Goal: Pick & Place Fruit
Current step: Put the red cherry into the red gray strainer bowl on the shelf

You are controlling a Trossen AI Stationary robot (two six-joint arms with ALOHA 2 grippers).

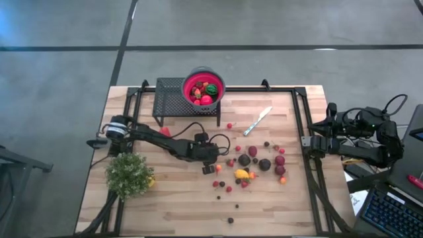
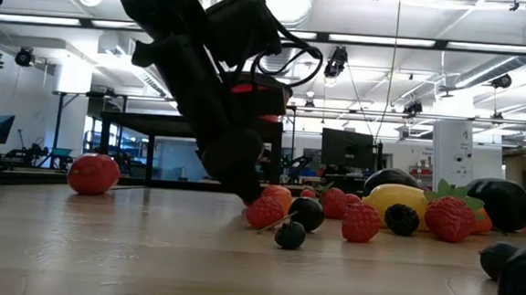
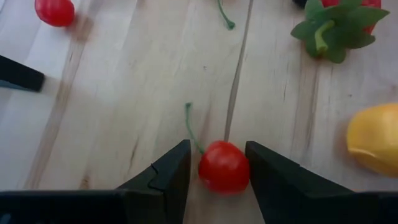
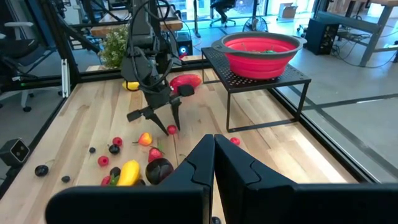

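Down on the bench (image 1: 165, 192), the left gripper (image 3: 217, 177) straddles a small red cherry (image 3: 224, 167) across its round middle, a light, hard, likely slippery toy best held there, not by its thin stem, while the right gripper (image 4: 214, 163) waits clenched at the bench's edge.
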